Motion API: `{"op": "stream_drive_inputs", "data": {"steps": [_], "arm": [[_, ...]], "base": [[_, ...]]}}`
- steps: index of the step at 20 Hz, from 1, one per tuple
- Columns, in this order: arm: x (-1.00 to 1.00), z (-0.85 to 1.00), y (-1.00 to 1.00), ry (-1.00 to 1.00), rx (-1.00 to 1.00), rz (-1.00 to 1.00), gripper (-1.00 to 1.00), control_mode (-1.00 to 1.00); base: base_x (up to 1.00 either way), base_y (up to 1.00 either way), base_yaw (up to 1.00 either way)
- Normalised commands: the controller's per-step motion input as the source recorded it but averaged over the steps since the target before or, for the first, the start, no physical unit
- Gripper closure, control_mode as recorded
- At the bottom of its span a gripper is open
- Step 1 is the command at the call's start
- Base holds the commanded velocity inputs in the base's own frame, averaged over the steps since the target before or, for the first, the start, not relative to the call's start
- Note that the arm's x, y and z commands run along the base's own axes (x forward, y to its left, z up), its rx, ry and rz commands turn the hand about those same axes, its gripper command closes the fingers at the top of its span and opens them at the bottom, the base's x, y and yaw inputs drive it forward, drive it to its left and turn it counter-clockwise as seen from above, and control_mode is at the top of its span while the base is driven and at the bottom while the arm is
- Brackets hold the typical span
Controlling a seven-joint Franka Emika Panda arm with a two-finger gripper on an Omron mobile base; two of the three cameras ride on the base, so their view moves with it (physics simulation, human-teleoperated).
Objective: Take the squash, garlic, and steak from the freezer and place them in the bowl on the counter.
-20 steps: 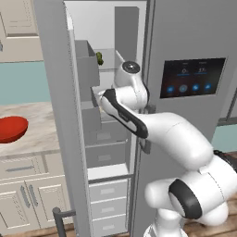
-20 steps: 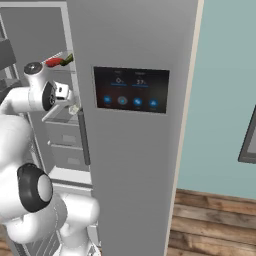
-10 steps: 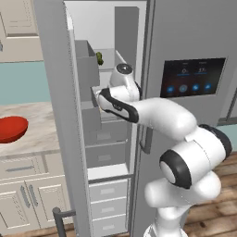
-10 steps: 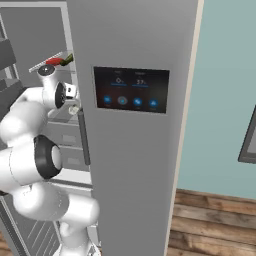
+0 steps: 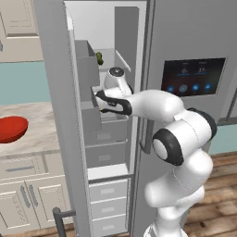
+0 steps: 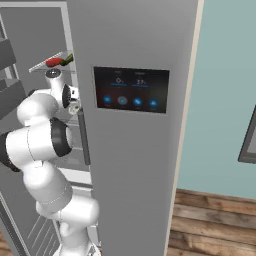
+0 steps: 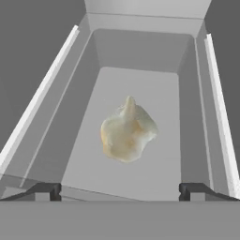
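The gripper (image 7: 120,191) is spread wide and empty above the garlic (image 7: 127,132), which lies alone on a clear shelf (image 7: 187,117) inside the freezer (image 5: 115,41). The bulb should be kept centred between the fingertips (image 7: 44,190) before anything is squeezed.
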Motion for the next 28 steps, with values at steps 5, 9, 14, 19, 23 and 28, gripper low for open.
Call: {"op": "stream_drive_inputs", "data": {"steps": [5, 9, 14, 19, 23, 28], "arm": [[0.60, -0.32, 0.12, 0.05, 0.00, 0.00, -1.00, -1.00], [0.62, -0.30, 0.10, 0.02, 0.00, 0.00, -1.00, -1.00], [0.41, -0.36, 0.04, 0.04, -0.01, 0.00, -1.00, -1.00], [0.07, -0.27, 0.00, 0.03, -0.01, 0.00, 1.00, -1.00], [-0.04, 0.00, 0.00, -0.01, 0.00, 0.00, 1.00, -1.00], [-0.74, 0.01, 0.00, -0.15, 0.00, 0.00, 1.00, -1.00]], "base": [[0.00, 0.00, 0.00], [0.00, 0.00, 0.00], [0.00, 0.00, 0.00], [0.00, 0.00, 0.00], [0.00, 0.00, 0.00], [0.00, 0.00, 0.00]]}}
